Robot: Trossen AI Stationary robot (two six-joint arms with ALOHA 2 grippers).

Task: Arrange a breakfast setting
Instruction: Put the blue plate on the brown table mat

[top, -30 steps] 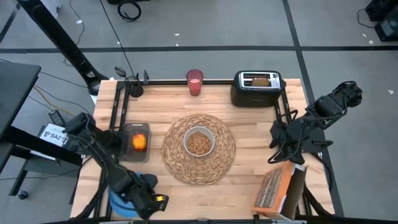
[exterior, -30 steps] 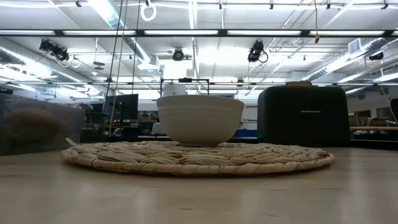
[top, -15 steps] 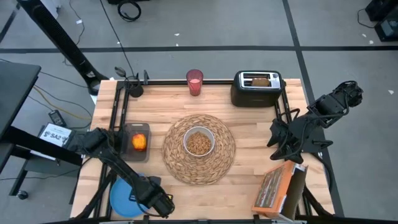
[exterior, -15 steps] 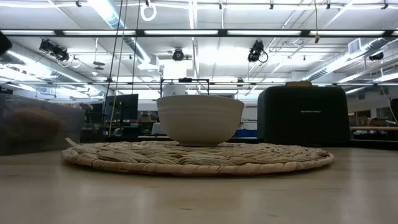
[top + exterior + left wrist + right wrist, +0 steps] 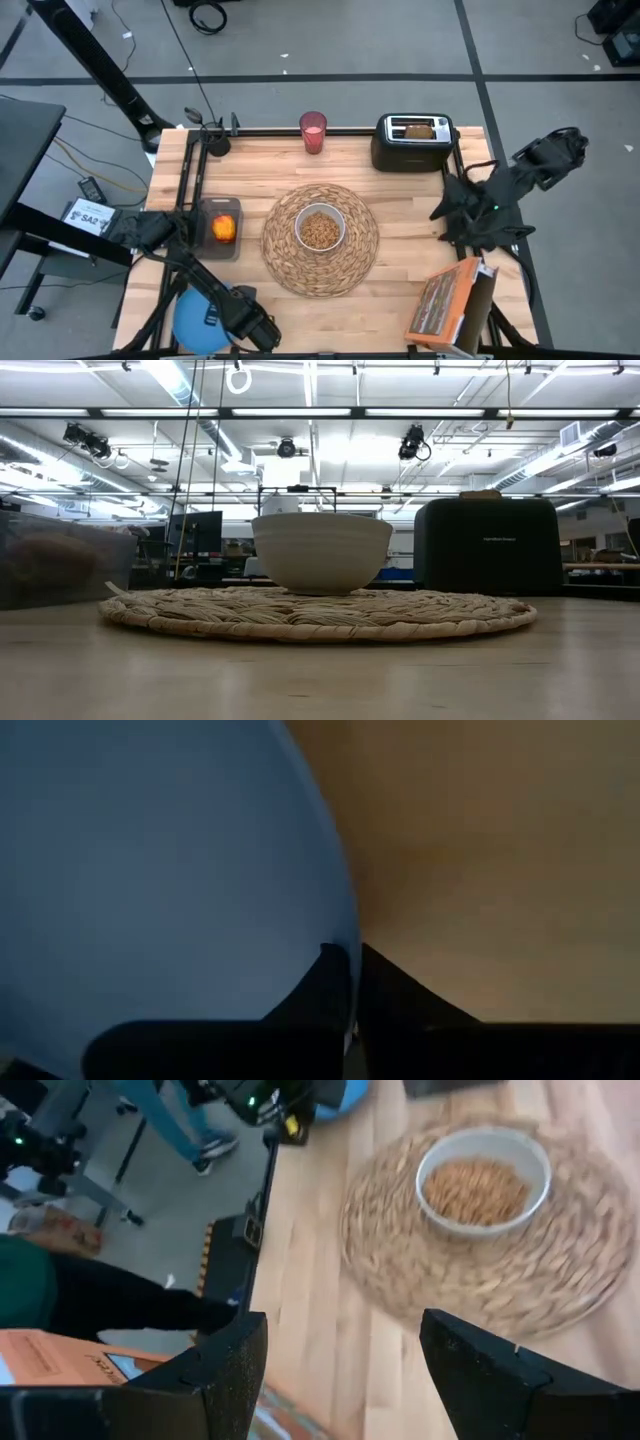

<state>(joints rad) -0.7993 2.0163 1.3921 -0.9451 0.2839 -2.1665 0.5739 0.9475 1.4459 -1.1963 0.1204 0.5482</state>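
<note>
The blue plate (image 5: 190,322) lies flat at the table's near left corner, and my left gripper (image 5: 240,318) is shut on its right rim. A white bowl (image 5: 320,228) of cereal stands on the round straw placemat (image 5: 350,265) at mid-table. The red apple (image 5: 224,229) sits in a clear tub left of the mat. A pink cup (image 5: 313,130) stands at the far edge. The toast slice (image 5: 418,128) sticks up out of the black toaster (image 5: 410,150). My right gripper (image 5: 343,1335) hovers open over the table's right side, looking toward the mat. My left gripper pinches the plate's rim (image 5: 345,935) between its two fingers, one finger (image 5: 325,985) on the plate's inner side and the other (image 5: 395,1000) outside it over the wood. The fingers come down from above at the rim's right side. The plate rests on the table.
An orange cereal box (image 5: 445,305) lies at the near right corner. The toaster (image 5: 487,545) stands at the far right. Black frame rails (image 5: 190,175) run along the table's left, far and right edges. Bare wood shows between the mat and the near edge.
My left gripper has shut on the blue plate's rim after moving down toward the table. My right arm has swung slightly toward the far edge and turned.
</note>
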